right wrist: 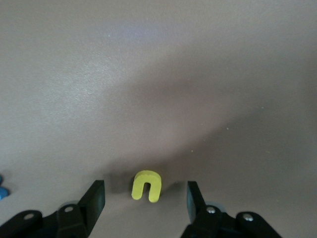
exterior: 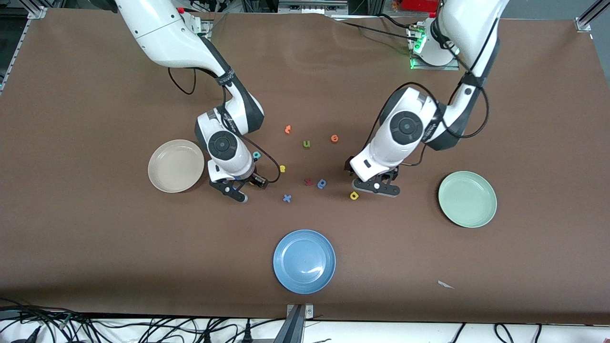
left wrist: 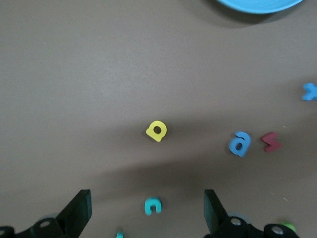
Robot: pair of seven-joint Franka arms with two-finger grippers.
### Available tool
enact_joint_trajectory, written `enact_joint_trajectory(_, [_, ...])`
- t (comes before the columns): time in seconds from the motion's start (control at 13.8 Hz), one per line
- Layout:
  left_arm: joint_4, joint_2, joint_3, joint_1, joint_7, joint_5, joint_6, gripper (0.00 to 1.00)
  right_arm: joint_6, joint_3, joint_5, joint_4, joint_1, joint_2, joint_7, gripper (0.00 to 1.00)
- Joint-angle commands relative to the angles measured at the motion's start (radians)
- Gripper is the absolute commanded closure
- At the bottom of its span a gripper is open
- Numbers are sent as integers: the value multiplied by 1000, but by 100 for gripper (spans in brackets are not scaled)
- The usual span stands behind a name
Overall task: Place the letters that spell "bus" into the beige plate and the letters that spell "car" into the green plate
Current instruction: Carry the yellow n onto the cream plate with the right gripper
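Observation:
In the right wrist view a yellow u [right wrist: 147, 186] lies flat on the table between the fingers of my right gripper [right wrist: 146, 192], which is open with a gap on each side. This gripper [exterior: 237, 191] hangs low beside the beige plate [exterior: 176, 165]. A teal b [exterior: 256, 155] and a yellow s [exterior: 282, 168] lie close by. My left gripper [left wrist: 147, 199] is open wide, high over a teal c [left wrist: 153, 206]. The yellow a [left wrist: 157, 131] lies just past it, also seen on the table [exterior: 354, 195]. The left gripper [exterior: 376, 186] is toward the green plate [exterior: 467, 198].
A blue plate [exterior: 304, 261] sits nearest the front camera. Loose letters lie between the arms: an orange one [exterior: 288, 129], an olive u [exterior: 306, 144], an orange o [exterior: 334, 138], a red one [exterior: 309, 181], a blue one [exterior: 321, 184] and a blue x [exterior: 287, 198].

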Motion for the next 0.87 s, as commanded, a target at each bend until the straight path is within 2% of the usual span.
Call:
enact_joint_trajectory(0.0, [-91, -13, 10, -13, -52, 49, 107, 0, 17, -11, -11, 14, 20, 21, 15, 27])
enact_joint_trajectory(0.15, [-117, -13, 10, -13, -57, 49, 115, 0, 17, -11, -9, 14, 23, 21, 17, 58])
enact_joint_trajectory(0.22, [-122, -6, 10, -13, -72, 49, 120, 0, 15, -11, -11, 14, 21, 19, 18, 70])
enact_joint_trajectory(0.29, [-122, 10, 10, -15, -89, 49, 121, 0, 12, -11, -11, 14, 20, 19, 18, 78])
enact_joint_trajectory(0.51, [-137, 27, 10, -35, -122, 49, 134, 1, -17, -29, -11, 16, 15, -14, 3, 84])
enact_joint_trajectory(0.65, [-156, 42, 10, -38, -136, 49, 175, 2, -103, -60, -14, 19, 14, -60, -14, 84])
enact_joint_trajectory(0.8, [-159, 48, 10, -43, -167, 49, 175, 4, -244, -121, -15, 11, 14, -102, -105, 84])
